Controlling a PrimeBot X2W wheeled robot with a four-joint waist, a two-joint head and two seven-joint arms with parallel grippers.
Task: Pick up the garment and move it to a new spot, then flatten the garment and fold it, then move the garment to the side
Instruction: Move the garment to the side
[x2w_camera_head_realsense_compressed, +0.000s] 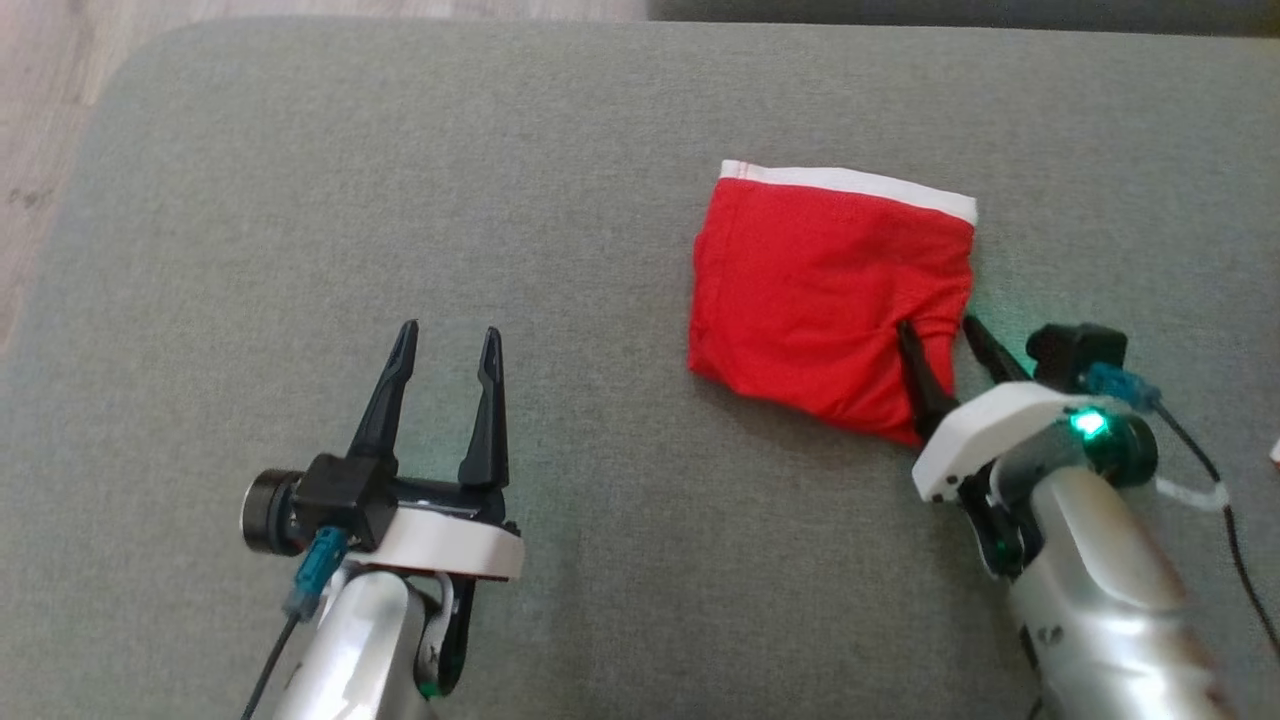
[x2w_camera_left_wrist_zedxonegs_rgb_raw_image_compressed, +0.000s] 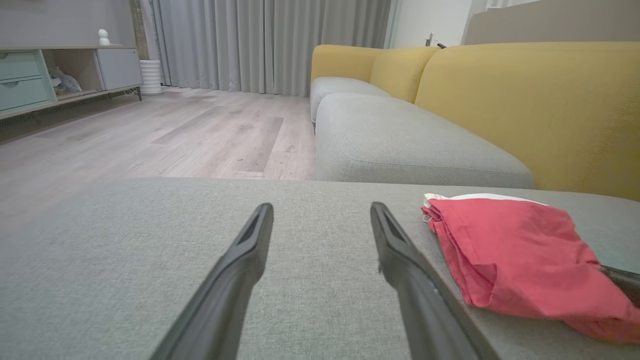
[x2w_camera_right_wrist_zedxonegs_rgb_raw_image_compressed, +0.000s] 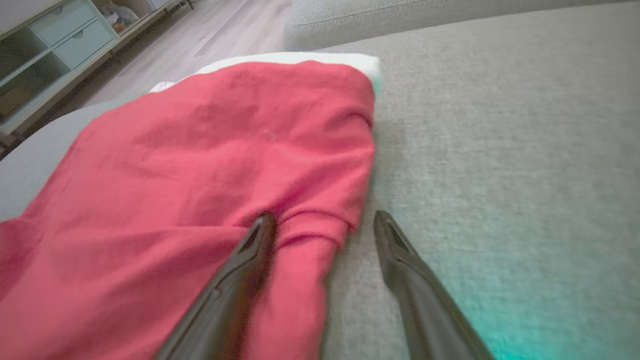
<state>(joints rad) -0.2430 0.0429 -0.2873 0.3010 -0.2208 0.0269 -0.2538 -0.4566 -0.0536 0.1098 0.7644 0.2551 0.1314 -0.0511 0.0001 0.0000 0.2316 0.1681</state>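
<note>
Black fingers first: the left gripper (x2w_camera_head_realsense_compressed: 450, 330) sits at the lower left of the head view, spread wide with nothing between them, over bare grey cushion (x2w_camera_head_realsense_compressed: 600, 250). Over at the lower right, the right gripper (x2w_camera_head_realsense_compressed: 936, 323) is spread apart too, not pinching anything. Its left finger rests on the bottom right corner of the garment (x2w_camera_head_realsense_compressed: 820, 290), its right finger is on the cushion just beside the cloth, and a little ridge of fabric sits between them. There's a green light (x2w_camera_head_realsense_compressed: 1088, 424) glowing on that wrist. The garment is red, lying flat-ish right of centre, with its white waistband (x2w_camera_head_realsense_compressed: 850, 182) along the far edge. Past the cushion, pale wood floor (x2w_camera_head_realsense_compressed: 50, 100) at the upper left. The left wrist view has a yellow sofa (x2w_camera_left_wrist_zedxonegs_rgb_raw_image_compressed: 525, 100) and grey curtains (x2w_camera_left_wrist_zedxonegs_rgb_raw_image_compressed: 260, 45) behind.
</note>
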